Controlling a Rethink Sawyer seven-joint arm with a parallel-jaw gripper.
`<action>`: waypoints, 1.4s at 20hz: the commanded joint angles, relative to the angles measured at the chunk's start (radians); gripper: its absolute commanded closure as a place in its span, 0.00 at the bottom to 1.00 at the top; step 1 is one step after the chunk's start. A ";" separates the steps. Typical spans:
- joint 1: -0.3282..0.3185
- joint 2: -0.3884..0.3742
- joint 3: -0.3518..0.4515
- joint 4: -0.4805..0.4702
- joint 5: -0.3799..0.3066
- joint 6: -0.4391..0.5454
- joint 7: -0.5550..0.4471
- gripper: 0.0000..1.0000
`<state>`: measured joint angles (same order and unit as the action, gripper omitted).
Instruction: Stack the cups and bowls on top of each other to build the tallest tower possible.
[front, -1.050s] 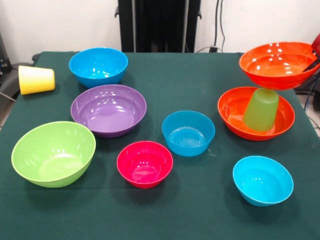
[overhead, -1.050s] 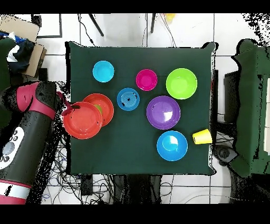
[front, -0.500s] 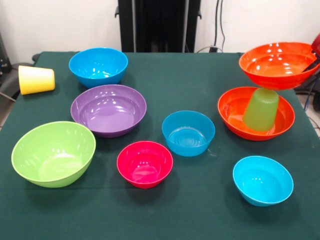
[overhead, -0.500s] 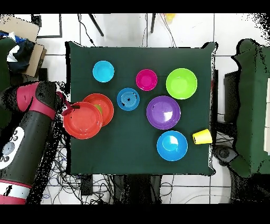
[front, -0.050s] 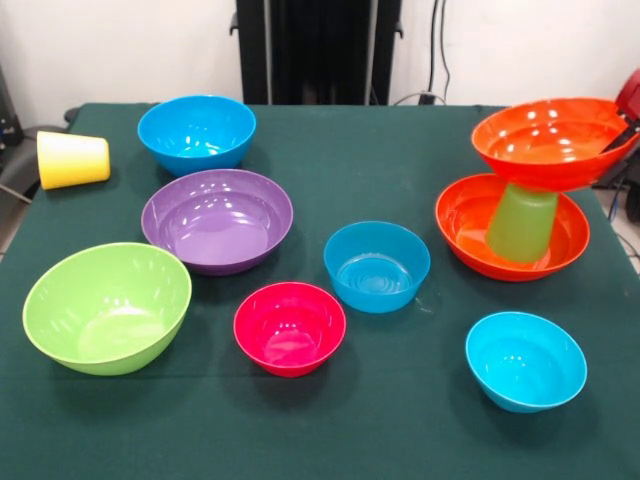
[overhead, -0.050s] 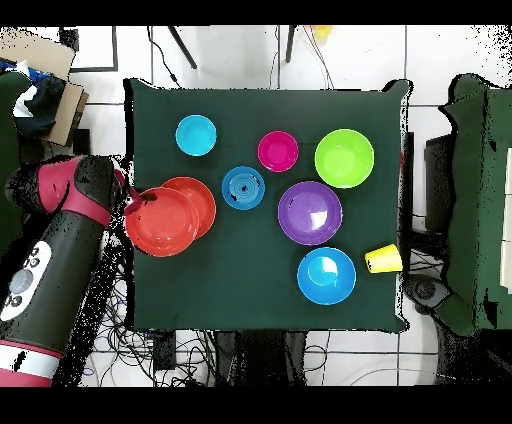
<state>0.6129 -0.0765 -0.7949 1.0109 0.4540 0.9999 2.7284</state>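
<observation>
A light green cup (front, -0.050s: 522, 224) stands upside down inside a large orange bowl (front, -0.050s: 460, 225) near the table's right edge in the front view. A second orange bowl (front, -0.050s: 548, 140) sits level over the cup's base, and I cannot tell whether it rests on it. My gripper (front, -0.050s: 622, 137) is shut on this upper bowl's right rim. In the overhead view the upper orange bowl (overhead, -0.050s: 162, 221) covers the cup and part of the lower orange bowl (overhead, -0.050s: 205, 195), with the gripper (overhead, -0.050s: 135, 198) at its edge. A yellow cup (front, -0.050s: 72, 159) lies on its side at the far left.
Loose on the green table (front, -0.050s: 330, 160) are a blue bowl (front, -0.050s: 196, 132), a purple bowl (front, -0.050s: 217, 219), a lime green bowl (front, -0.050s: 106, 306), a pink-red bowl (front, -0.050s: 289, 327), a smaller blue bowl (front, -0.050s: 376, 265) and a cyan bowl (front, -0.050s: 525, 360). The arm (overhead, -0.050s: 60, 250) reaches in beside the table's edge.
The gripper has carried the upper orange bowl slightly inward, from partly over the green cup to further over it. Everything else has stayed put.
</observation>
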 joint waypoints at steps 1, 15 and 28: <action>-0.031 -0.042 0.115 0.114 -0.044 -0.087 0.065 1.00; -0.029 -0.033 0.111 0.106 -0.038 -0.081 0.080 1.00; -0.032 -0.018 0.101 0.081 -0.038 -0.063 0.091 1.00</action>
<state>0.6077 -0.0990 -0.7947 1.0780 0.4542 0.9468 2.7284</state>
